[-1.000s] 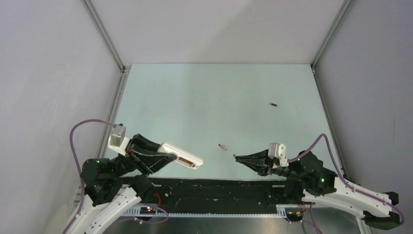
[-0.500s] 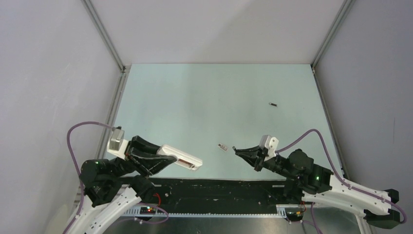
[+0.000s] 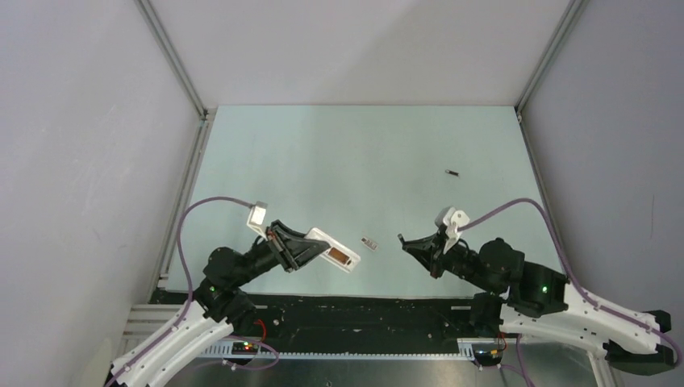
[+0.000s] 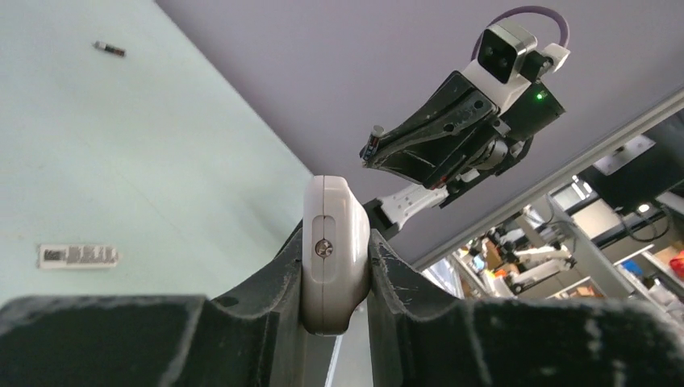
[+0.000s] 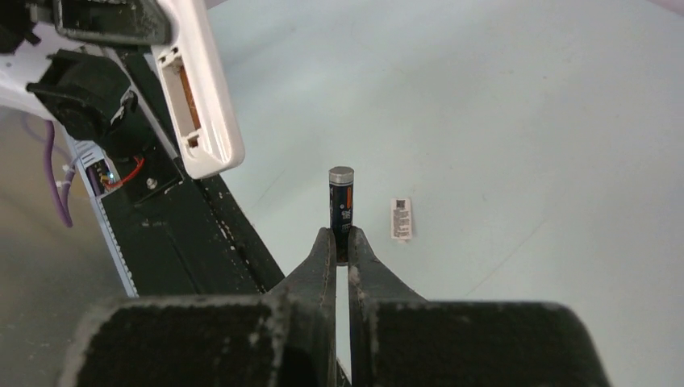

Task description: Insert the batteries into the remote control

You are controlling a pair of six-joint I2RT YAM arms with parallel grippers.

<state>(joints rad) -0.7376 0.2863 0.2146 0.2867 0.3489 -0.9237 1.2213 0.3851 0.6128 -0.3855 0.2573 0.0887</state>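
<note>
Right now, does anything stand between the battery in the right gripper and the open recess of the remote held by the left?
Nothing visible does. The battery, pinched in the right gripper, faces the remote control across open air; the cover plate lies flat on the table beneath that gap.

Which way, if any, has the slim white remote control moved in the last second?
Yes. The slim white remote control has shifted right in the top view, closer to the small pale cover plate, which stayed put.

Robotics lab: test cell w/ grey panels [image 3: 81, 121], alu frame posts [image 3: 173, 56], more robot rigs [image 4: 528, 260] beyond.
</note>
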